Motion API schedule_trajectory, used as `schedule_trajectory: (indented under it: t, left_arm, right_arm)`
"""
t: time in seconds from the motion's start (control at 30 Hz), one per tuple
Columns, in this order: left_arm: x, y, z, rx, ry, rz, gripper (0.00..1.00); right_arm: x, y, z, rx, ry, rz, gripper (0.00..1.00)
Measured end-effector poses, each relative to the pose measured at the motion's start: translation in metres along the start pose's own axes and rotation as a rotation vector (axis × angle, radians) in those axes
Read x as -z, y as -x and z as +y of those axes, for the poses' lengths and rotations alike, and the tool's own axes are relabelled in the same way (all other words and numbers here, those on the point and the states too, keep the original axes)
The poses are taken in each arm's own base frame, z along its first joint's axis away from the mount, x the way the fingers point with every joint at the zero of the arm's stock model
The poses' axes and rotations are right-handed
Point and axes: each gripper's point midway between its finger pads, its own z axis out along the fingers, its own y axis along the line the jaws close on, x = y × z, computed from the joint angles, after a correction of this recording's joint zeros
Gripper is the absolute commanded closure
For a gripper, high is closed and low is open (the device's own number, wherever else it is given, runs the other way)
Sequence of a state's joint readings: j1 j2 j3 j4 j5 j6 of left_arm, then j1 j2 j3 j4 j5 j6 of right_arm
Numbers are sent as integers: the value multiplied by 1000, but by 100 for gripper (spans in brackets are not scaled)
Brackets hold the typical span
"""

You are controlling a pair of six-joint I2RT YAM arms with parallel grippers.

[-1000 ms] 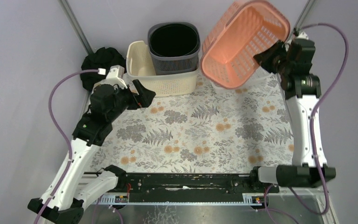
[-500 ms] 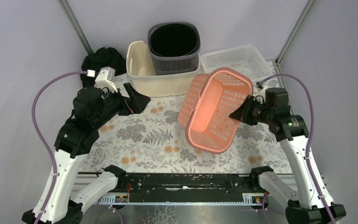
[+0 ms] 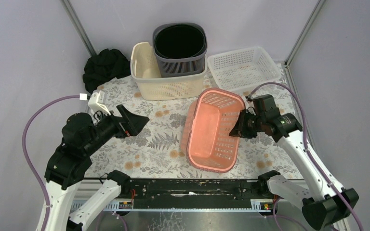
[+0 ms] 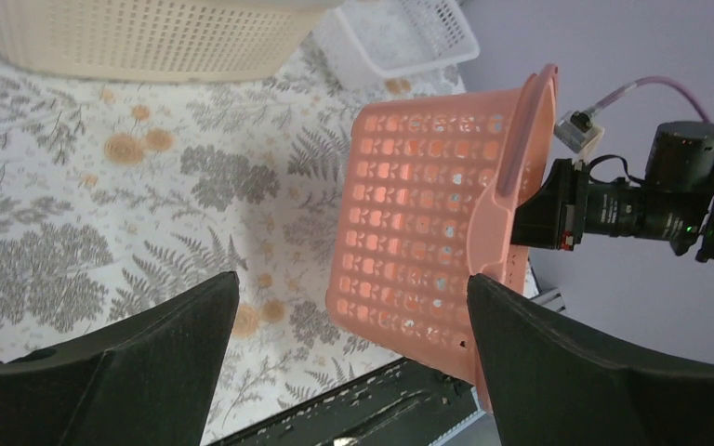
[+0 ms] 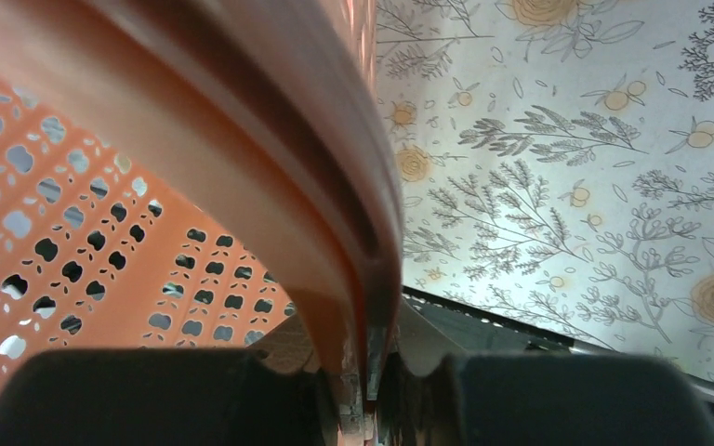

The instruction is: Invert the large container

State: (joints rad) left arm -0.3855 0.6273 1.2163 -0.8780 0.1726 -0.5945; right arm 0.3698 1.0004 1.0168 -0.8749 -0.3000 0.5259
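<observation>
The pink basket (image 3: 212, 132) has swung down from the upper right to mid-frame, its mouth still facing up, so it is not flipped yet. The right gripper (image 3: 235, 131) stays clenched on its rim. The left gripper (image 3: 137, 122) hangs spread and empty.

Four containers in all: one pink basket (image 3: 212, 130), one cream basket (image 3: 166, 86), one dark grey bin (image 3: 179, 48), one white basket (image 3: 243, 67); one black cloth (image 3: 105, 67); one floral surface (image 3: 164, 139); two tools, namely one left tool (image 3: 137, 122) and one right tool (image 3: 235, 130).
</observation>
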Motion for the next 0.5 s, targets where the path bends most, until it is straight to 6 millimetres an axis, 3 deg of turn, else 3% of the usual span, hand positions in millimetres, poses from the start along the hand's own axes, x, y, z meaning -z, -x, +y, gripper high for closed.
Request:
schedule_trajectory:
  t: [0.33, 0.5]
  left_arm:
    - [4, -29, 23, 34, 40, 13, 0]
    - [4, -38, 31, 44, 56, 18, 0]
  right_arm:
    - [-35, -6, 0, 61, -107, 119, 100]
    - [-52, -7, 4, 98, -154, 161, 95]
